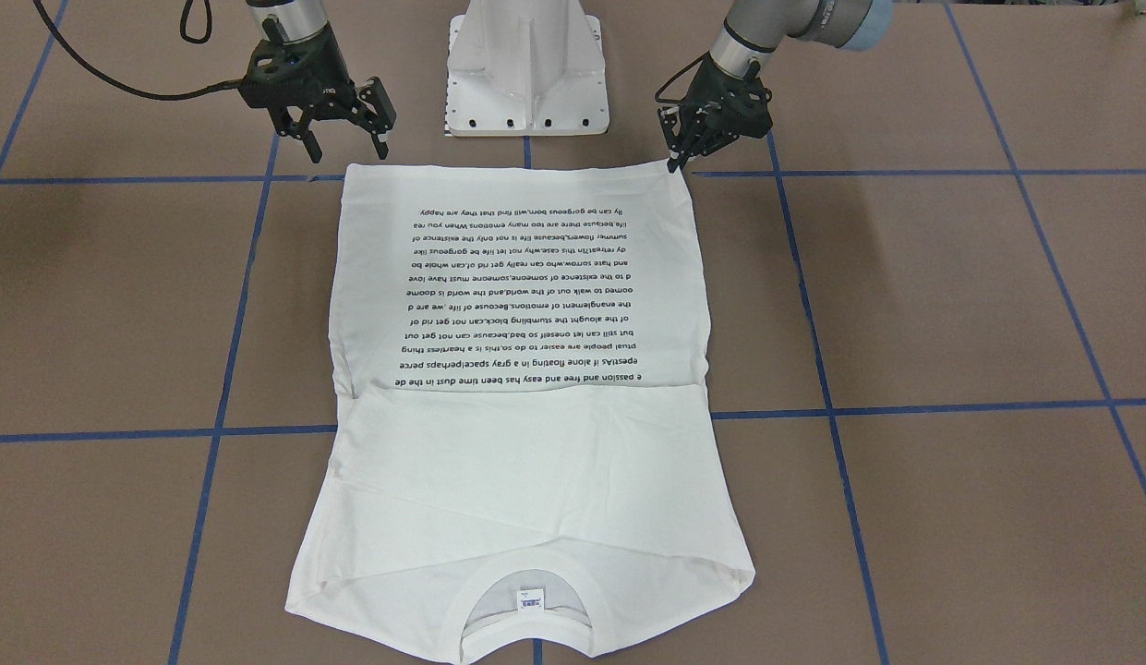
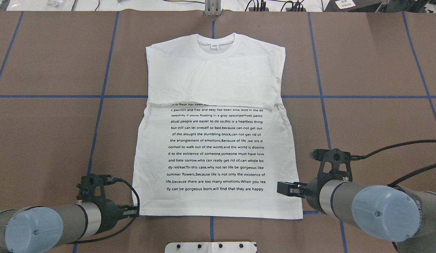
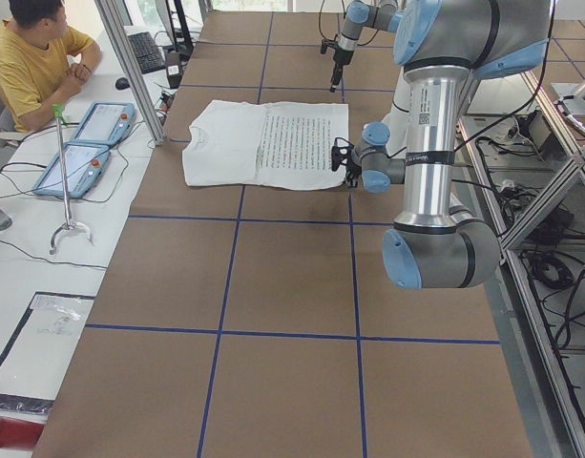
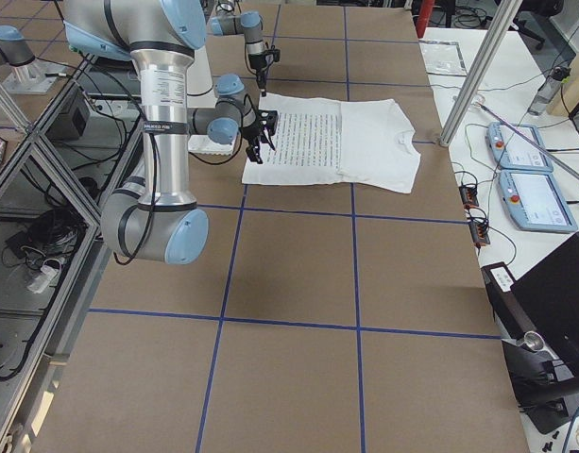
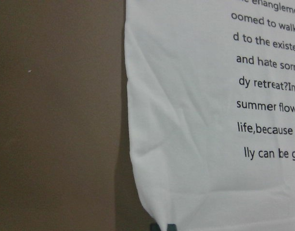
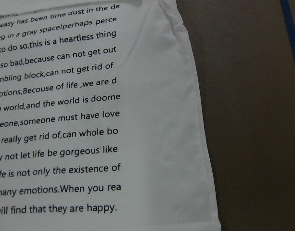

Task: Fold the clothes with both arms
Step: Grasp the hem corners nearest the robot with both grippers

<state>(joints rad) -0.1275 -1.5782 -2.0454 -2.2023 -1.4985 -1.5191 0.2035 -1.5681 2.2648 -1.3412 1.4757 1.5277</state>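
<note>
Fingers [image 1: 381, 129] of the right gripper [image 1: 346, 146] are hanging spread apart in the front-facing view, grasping nothing, just above one hem corner of the white T-shirt [image 1: 526, 462]. Those of the left gripper [image 1: 676, 163] are clenching on the other hem corner. The shirt is lying flat on the brown bench [image 1: 951, 296] with its printed text facing up, the sleeves folded across the chest and the collar [image 1: 526, 600] pointing away from the white pedestal [image 1: 526, 74].

From overhead, the left gripper [image 2: 135, 211] is sitting at the hem's left corner, while the right gripper [image 2: 286, 189] is hovering over the hem's right edge.

From the left end, a person [image 3: 30, 67] is sitting beside the bench, near the collar side.

From the right end, both arms are reaching to the hem.

On the left wrist camera, the hem corner is meeting a dark fingertip [image 5: 171, 226] at the bottom edge.

On the right wrist camera, the shirt's side edge is lying on bare bench.
</note>
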